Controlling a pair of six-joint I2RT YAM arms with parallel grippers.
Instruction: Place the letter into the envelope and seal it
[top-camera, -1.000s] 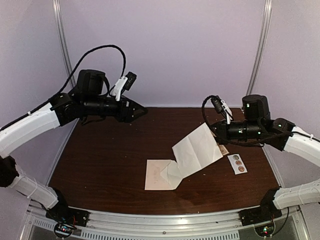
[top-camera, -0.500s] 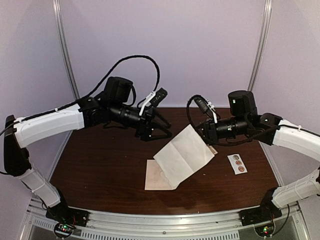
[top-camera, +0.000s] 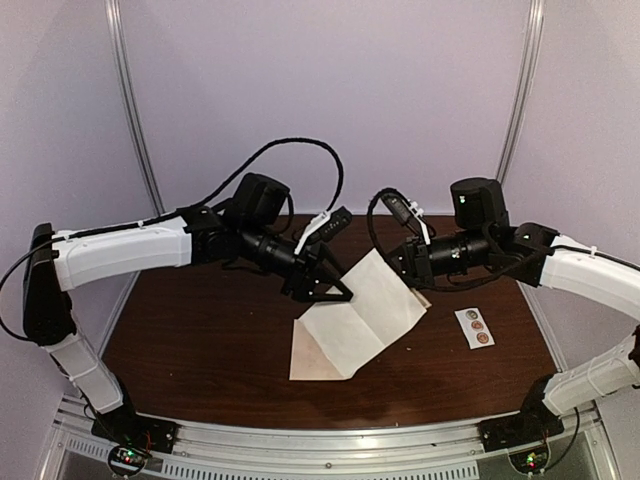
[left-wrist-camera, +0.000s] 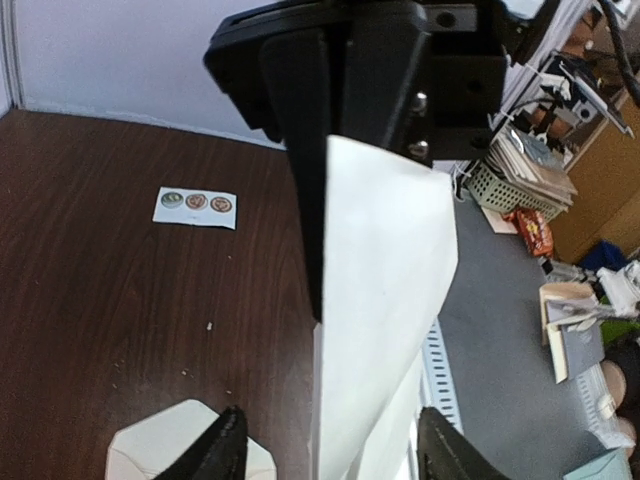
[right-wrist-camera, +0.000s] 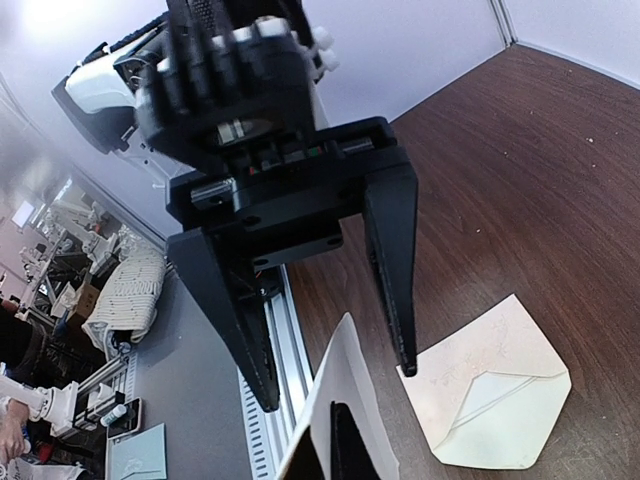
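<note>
The right gripper (top-camera: 408, 272) is pressed together on the upper edge of the letter (top-camera: 365, 312) and holds the creased sheet up off the desk (top-camera: 200, 320), tilted, so that it slopes down toward the near left. The sheet's lower end overlaps the envelope (right-wrist-camera: 490, 385) in the overhead view; whether paper touches paper there I cannot tell. The envelope lies flat on the desk with its pointed flap open, partly hidden by the sheet from above. The left gripper (top-camera: 335, 290) reaches in from the left at the far-left edge of the letter, facing the right gripper across the sheet. It is spread wide, its two black fingers (right-wrist-camera: 392, 250) well apart, and from its own wrist camera the hanging sheet stands between the two fingertips, touching neither as far as I can see. Nothing is pinched in it. A white sticker strip (top-camera: 474, 327) with three round stickers lies flat on the desk to the right, well apart from the envelope and both grippers.
</note>
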